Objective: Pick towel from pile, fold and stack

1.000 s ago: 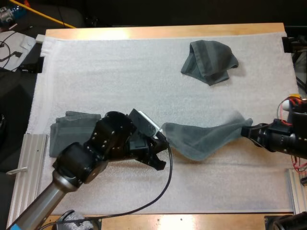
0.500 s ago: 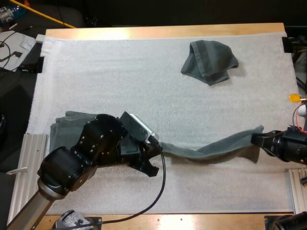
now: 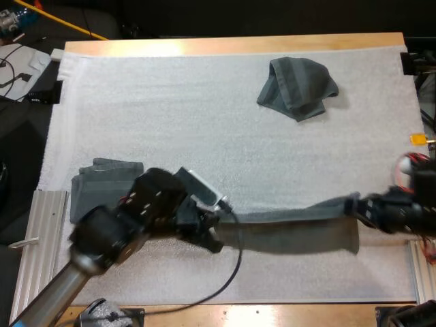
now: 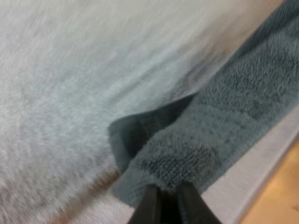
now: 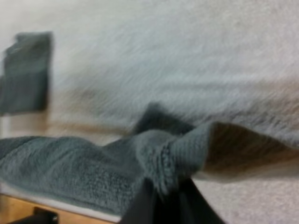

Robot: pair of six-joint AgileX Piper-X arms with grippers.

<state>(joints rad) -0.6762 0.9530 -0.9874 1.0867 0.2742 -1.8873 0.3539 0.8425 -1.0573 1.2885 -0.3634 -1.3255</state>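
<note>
Here, a towel (image 3: 293, 215) hung taut across the frame's lower centre, its ends pinched by the fingers of the left gripper (image 3: 222, 212) and right gripper (image 3: 354, 206), above the white mat (image 3: 170, 102); a crumpled towel (image 3: 298, 87) lay upper right, a folded stack (image 3: 101, 181) at left.

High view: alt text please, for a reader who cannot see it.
Left gripper and right gripper hold a grey-green towel stretched between them above the white mat. A crumpled towel lies upper right of centre; a folded stack sits near left.
</note>
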